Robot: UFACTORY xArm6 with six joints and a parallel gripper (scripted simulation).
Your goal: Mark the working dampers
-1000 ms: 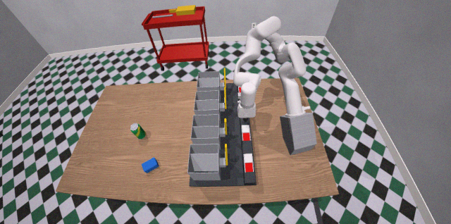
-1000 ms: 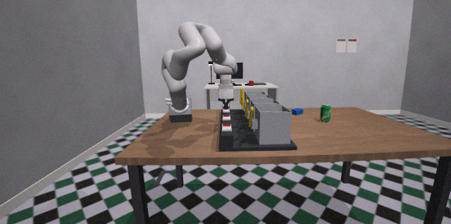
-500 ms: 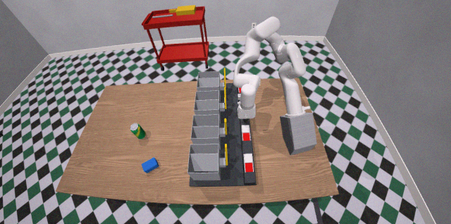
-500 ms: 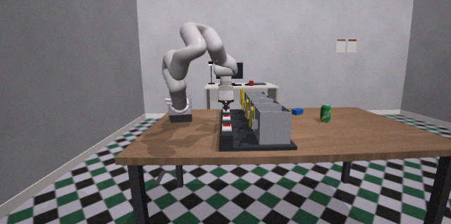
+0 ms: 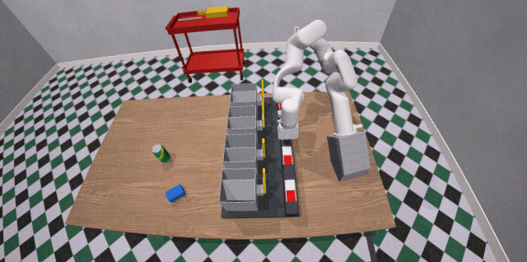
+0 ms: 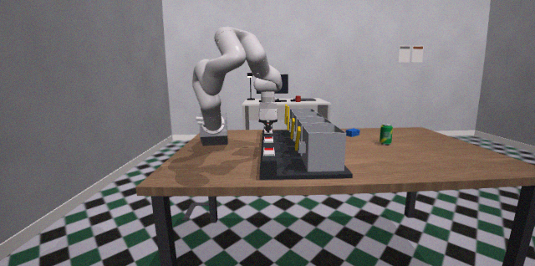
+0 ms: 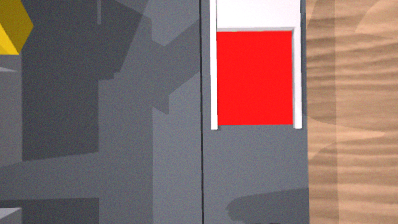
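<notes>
Top view: we see four grey dampers [image 5: 242, 155] in a row on a dark base plate [image 5: 273, 206] on the wooden table [image 5: 136, 130], each with a yellow lever [image 5: 263, 180] on the arm-facing side. The slider strip [image 5: 291, 208] runs alongside the plate, between the dampers and the arm's grey pedestal [image 5: 350, 159].

The two nearest sliders [image 5: 291, 190] both show red with the white cover [image 5: 290, 184] pushed off the red patch. The far two are hidden under the wrist in this view.

Our gripper [image 6: 267, 125] hangs point-down over the slider strip, near the second damper from the far end. Fingers are fully shut, nothing between them.

Wrist view: a red slider window [image 7: 255, 77] sits straight below, its white cover [image 7: 257, 14] touching the top edge of the red, and a yellow lever [image 7: 12, 25] tip shows at upper left.

Also on the table, well apart from the dampers: a green can [image 5: 161, 153] and a blue block [image 5: 175, 193].
</notes>
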